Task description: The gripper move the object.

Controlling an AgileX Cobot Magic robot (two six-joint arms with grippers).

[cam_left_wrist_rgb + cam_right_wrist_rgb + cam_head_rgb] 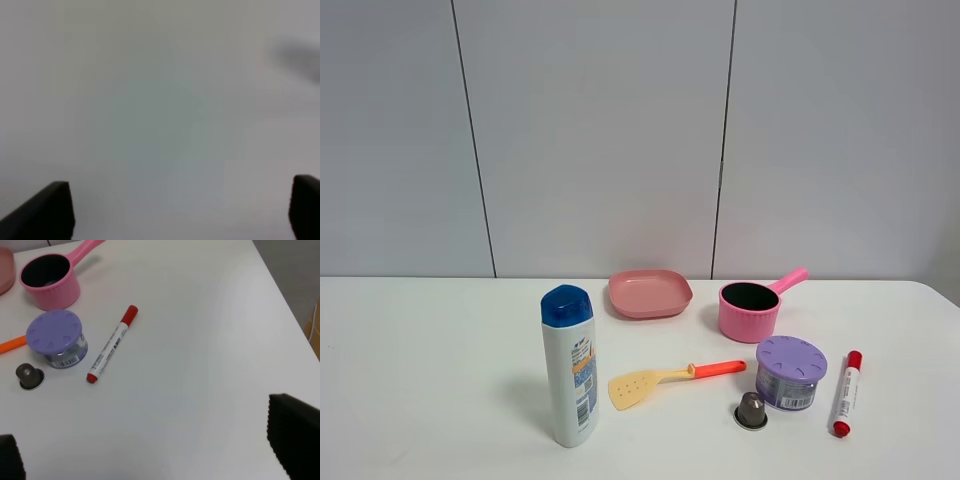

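**Can waits untouched while both hands stand off**

White table [420, 340] under pale grey wall panels carries everything. The can [791, 372], lilac lid up and silvery-blue side showing, stands upright toward the right front, between a red-capped marker [846, 393] on its right and the orange handle of a yellow spatula [670, 378] on its left. A small dark capsule [751, 410] sits just in front of it, and the pink saucepan [752, 308] stands just behind. A tall white bottle [569, 366] and a pink plate [650, 293] lie farther left.

Neither arm appears in the high view. The right hand [160, 460] is released, its fingers spread wide over bare table, well apart from the can. The left hand [182, 210] is likewise spread, facing only a blurred surface.

Judging by reach, the right hand suits the job. A good approach comes from above, fingers straddling the can's sides without knocking the capsule, the marker or the saucepan, then closing below the lid rim.
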